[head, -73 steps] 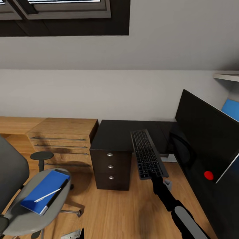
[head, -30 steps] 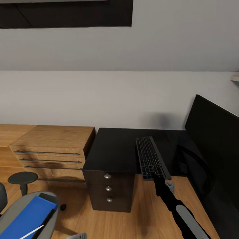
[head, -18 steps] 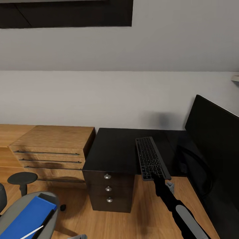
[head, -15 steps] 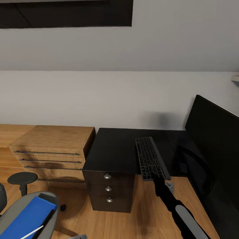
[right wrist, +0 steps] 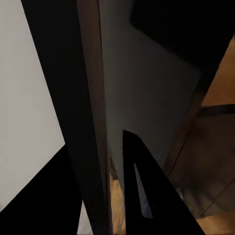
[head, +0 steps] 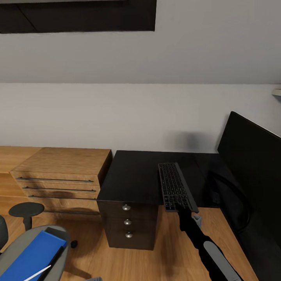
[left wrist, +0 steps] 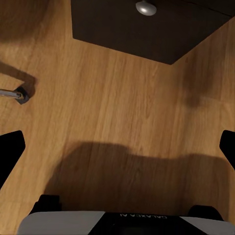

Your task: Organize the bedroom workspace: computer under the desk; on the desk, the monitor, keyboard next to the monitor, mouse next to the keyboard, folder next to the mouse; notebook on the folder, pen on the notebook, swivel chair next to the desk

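The long dark keyboard [head: 175, 186] lies lengthwise over the black desk [head: 132, 175], its near end sticking out past the front edge. My right gripper [head: 185, 212] is shut on that near end. In the right wrist view the keyboard [right wrist: 90, 122] runs edge-on beside a dark finger [right wrist: 142, 196]. The monitor [head: 253, 168] stands on the desk just right of the keyboard. At the lower left the swivel chair [head: 15, 249] carries the blue folder [head: 33, 257] with the white pen [head: 37, 273] on it. My left gripper [left wrist: 120, 152] hangs open over the floor.
A light-wood chest [head: 62, 171] with bar handles stands left of the desk's three-drawer pedestal [head: 128, 222]. The swivel chair's round black armrest [head: 26, 210] sits by the chest. One pedestal knob [left wrist: 146, 7] and a chair caster [left wrist: 19, 94] appear in the left wrist view.
The keyboard and my right gripper have shifted slightly left and down over the desk in the last half second. Since 2.4 s ago the head view has moved, pushing the chair toward the corner.
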`<state>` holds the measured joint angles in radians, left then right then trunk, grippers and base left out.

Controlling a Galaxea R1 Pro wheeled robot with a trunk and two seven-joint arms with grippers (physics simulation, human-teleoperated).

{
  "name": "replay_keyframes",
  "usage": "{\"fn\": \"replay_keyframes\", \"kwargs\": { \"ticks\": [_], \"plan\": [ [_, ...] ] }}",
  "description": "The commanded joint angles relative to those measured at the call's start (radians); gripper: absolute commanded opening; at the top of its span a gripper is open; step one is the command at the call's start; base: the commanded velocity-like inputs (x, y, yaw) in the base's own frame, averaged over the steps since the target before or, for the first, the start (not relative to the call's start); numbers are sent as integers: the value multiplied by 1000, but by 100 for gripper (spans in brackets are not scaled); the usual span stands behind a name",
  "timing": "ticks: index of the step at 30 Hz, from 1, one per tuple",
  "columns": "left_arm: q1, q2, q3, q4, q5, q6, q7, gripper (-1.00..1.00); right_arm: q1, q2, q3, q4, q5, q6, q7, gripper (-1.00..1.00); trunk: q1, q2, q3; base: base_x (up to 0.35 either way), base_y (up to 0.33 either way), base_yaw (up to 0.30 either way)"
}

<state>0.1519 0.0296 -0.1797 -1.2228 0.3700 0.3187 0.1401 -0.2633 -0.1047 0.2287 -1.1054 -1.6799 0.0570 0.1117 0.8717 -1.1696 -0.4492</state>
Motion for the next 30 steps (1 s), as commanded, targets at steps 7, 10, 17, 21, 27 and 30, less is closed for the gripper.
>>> {"fn": "replay_keyframes", "kwargs": {
  "ticks": [7, 10, 17, 21, 27, 30],
  "plan": [
    [0, 1, -3, -1, 10, 3, 9, 100, -1, -1, 3, 1, -129, 1, 6, -100, 0, -1, -1, 0, 0, 0],
    [0, 1, -3, -1, 10, 3, 8, 100, -1, -1, 2, 1, -137, 1, 7, -100, 0, -1, -1, 0, 0, 0],
    [0, 1, -4, -1, 10, 3, 7, 100, -1, -3, 1, 1, -135, -1, 9, -100, 0, -1, -1, 0, 0, 0],
    [0, 1, -3, -5, 11, 3, 10, 100, -1, -3, 1, 0, -132, -2, 9, -100, 0, -1, -1, 0, 0, 0],
    [0, 0, -3, -9, 12, 3, 13, 100, -1, -3, 1, 0, -127, -4, 69, -100, 0, -1, -1, 0, 0, 0],
    [0, 0, -3, -9, 12, 3, 14, 100, -1, -3, 2, 1, -103, -5, 101, -100, 4, -8, -4, 0, 0, 0]
  ]
}}
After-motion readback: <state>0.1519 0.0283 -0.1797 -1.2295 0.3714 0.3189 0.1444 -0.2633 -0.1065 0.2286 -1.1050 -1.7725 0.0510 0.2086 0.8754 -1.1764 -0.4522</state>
